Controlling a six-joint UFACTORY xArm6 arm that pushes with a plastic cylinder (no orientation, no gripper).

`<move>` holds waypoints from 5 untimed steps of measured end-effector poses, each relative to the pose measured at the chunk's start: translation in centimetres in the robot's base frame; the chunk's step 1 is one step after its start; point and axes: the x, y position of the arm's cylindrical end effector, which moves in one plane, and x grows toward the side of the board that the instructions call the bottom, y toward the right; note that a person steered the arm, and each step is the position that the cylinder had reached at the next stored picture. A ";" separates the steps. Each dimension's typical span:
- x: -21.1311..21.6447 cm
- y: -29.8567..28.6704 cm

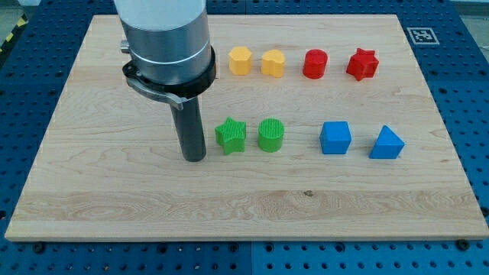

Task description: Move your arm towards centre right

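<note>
Standing on the wooden board (99,198), my tip (194,157) sits at the lower end of a dark rod that hangs from a large grey cylindrical arm housing (166,38) near the view's top left. No pincer is fitted to this arm; the rod ends plain, so there is nothing to be spread or pressed together, and it pinches nothing.

Blocks noted, placed relative to my tip:
- Green star block (230,135): just beside my tip on the view's right, slightly higher in the view; contact cannot be confirmed, a narrow gap seems to show.
- Green cylinder block (270,134): next along to the right, just beside the star.
- Blue cube block (335,137): further right in the same row, apart from the green pair.
- Blue triangular block (386,143): farthest right in that row, near the cube.
- Yellow hexagonal block (240,60) and yellow heart-like block (273,63): up and to the right of my tip, side by side.
- Red cylinder block (314,63) and red star block (362,64): same upper row, well to the right.

The board's centre right, the area the task names, lies well to the right of my tip, about where the two blue blocks stand. The board rests on a blue perforated table (474,92).
</note>
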 end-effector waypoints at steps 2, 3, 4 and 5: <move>-2.8 -1.7; -6.3 -2.1; -7.5 1.7; -7.5 9.9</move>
